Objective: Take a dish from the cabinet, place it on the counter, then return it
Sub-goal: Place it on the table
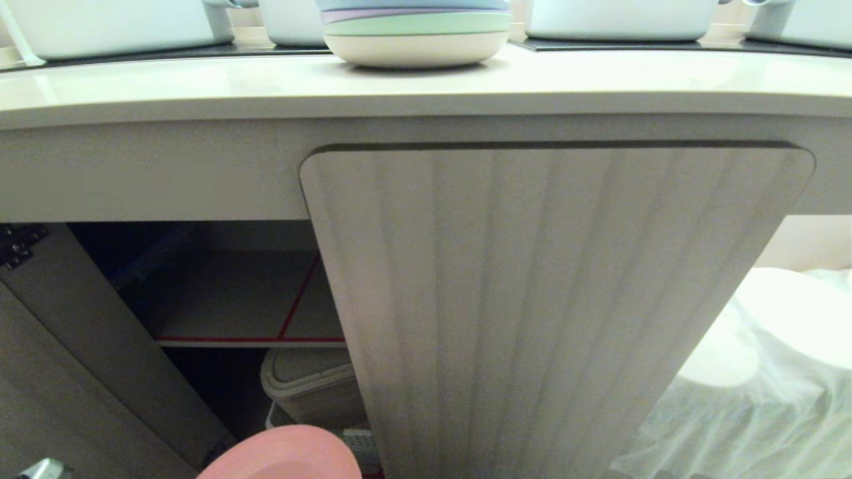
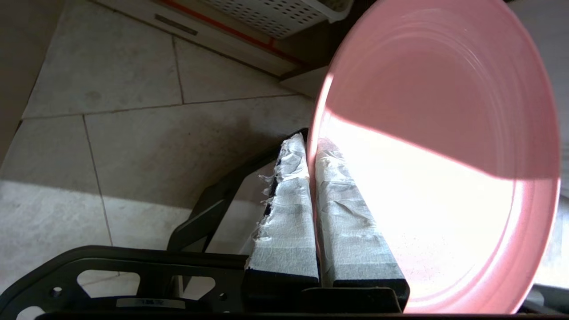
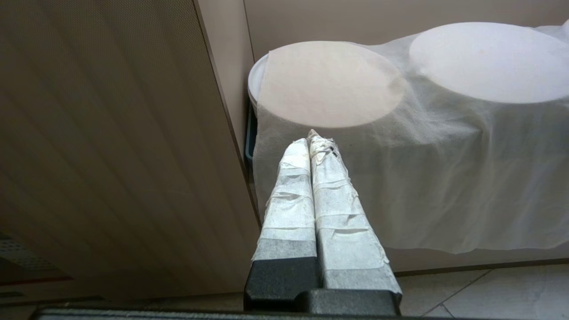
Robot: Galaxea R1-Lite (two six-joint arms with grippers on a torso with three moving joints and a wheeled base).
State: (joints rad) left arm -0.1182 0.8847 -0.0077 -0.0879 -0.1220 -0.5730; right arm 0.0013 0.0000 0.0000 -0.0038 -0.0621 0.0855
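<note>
Dish (image 2: 438, 146) in matte pink sits pinched by its rim between the left gripper's (image 2: 311, 146) taped jaws, one finger on the upper face and one beneath, so the plate spreads out beyond the fingertips and to one side of them. In the head view only an arc of the dish (image 1: 283, 456) shows at the bottom edge, low in front of the open left half of the cabinet (image 1: 559, 313), below its grey red-edged shelf (image 1: 233, 299). The tabletop (image 1: 200, 83) lies well above, past the rounded front edge, with a stack of pastel plates (image 1: 416, 33) in the middle of it. That is the relation the next move likely turns on: the plate must rise clear of that overhanging edge before it can travel over the surface, and white containers stand close to either side of the stack. The right gripper (image 3: 313, 142) hangs idle beside the closed door, jaws pressed together on nothing, near the cloth-covered white discs (image 3: 329, 84).
</note>
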